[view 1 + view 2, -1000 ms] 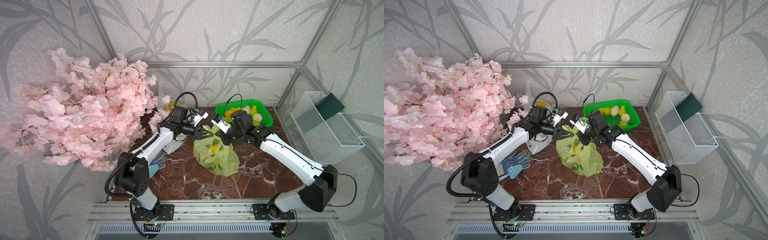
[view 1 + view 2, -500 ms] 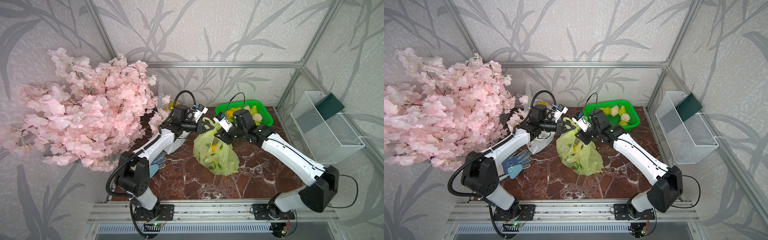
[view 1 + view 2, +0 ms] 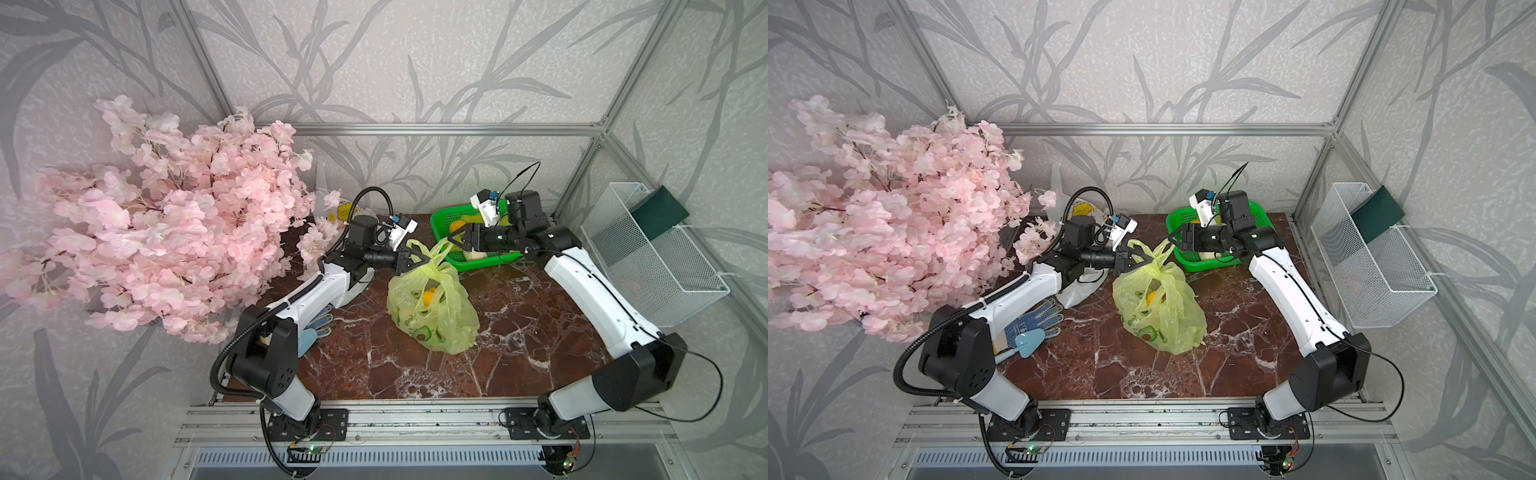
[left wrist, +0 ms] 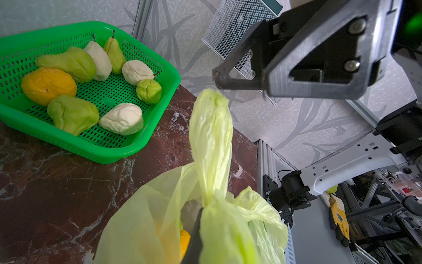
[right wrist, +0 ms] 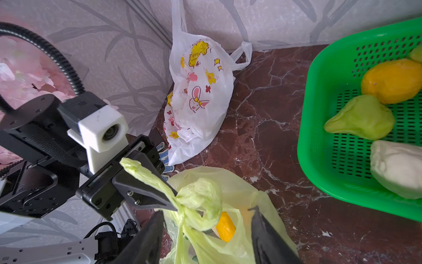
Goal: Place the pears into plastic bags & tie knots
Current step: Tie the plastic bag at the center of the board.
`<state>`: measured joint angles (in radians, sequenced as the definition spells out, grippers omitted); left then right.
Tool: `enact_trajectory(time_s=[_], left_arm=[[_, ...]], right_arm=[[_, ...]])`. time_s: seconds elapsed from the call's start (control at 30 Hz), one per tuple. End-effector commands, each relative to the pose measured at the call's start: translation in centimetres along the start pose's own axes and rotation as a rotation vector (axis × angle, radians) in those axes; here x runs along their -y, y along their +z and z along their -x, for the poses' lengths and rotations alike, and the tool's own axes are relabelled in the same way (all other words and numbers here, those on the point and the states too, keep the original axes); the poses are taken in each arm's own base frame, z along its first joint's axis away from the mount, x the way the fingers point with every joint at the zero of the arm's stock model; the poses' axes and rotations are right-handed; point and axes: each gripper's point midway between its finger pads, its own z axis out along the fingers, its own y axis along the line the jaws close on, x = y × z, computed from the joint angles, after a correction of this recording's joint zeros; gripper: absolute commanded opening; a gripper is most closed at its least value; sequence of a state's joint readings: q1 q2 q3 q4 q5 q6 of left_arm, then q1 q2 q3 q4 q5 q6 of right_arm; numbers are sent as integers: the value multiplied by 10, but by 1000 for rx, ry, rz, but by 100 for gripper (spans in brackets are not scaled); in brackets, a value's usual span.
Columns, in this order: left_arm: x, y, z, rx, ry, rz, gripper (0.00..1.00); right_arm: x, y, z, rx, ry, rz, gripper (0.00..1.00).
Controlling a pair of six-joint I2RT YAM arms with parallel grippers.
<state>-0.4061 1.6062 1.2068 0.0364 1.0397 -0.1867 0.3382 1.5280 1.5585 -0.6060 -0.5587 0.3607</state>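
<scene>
The yellow-green plastic bag (image 3: 432, 309) (image 3: 1158, 311) with avocado prints sits mid-table, a yellow-orange fruit (image 5: 225, 226) showing inside. My left gripper (image 3: 422, 262) (image 3: 1142, 262) (image 5: 172, 201) is shut on the bag's twisted handles where they cross. One handle (image 4: 211, 134) stands up loose beyond it. My right gripper (image 5: 206, 211) (image 3: 451, 241) (image 3: 1171, 240) is open and holds nothing; it hangs just off that handle's tip, over the green basket's near corner. Several green and cream pears (image 4: 73, 61) (image 5: 360, 116) lie in the basket (image 4: 137, 146) (image 3: 438, 220).
A white plastic bag (image 5: 201, 96) with cartoon prints leans in the back corner behind my left arm. Pink blossom branches (image 3: 166, 232) crowd the left side. A dotted glove and a blue trowel (image 3: 1030, 340) lie by the left arm. A white wire basket (image 3: 652, 253) hangs on the right wall.
My right gripper has opened, let go of the bag's handle and drawn back toward the green basket. My left gripper closed on the handles and still holds them.
</scene>
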Motion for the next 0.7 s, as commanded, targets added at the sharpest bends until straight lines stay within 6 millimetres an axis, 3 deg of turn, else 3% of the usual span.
enact_trajectory(time_s=[0.0,0.07,0.23,0.3,0.5,0.67], left_arm=[[17,-5,15,31,83,-13,0],[17,-6,15,30,83,-12,0],[18,-7,12,21,77,-2,2],[16,-7,8,10,70,9,7],[11,-6,1,0,41,17,22],[14,-2,2,-1,38,-3,21]], right_arm=[[-7,9,-3,-48,29,33,58],[-9,15,-2,-54,26,50,52],[-24,17,9,-18,12,116,13],[-33,13,12,2,9,153,6],[-49,6,13,21,-8,191,0],[-57,1,11,25,-19,205,0]])
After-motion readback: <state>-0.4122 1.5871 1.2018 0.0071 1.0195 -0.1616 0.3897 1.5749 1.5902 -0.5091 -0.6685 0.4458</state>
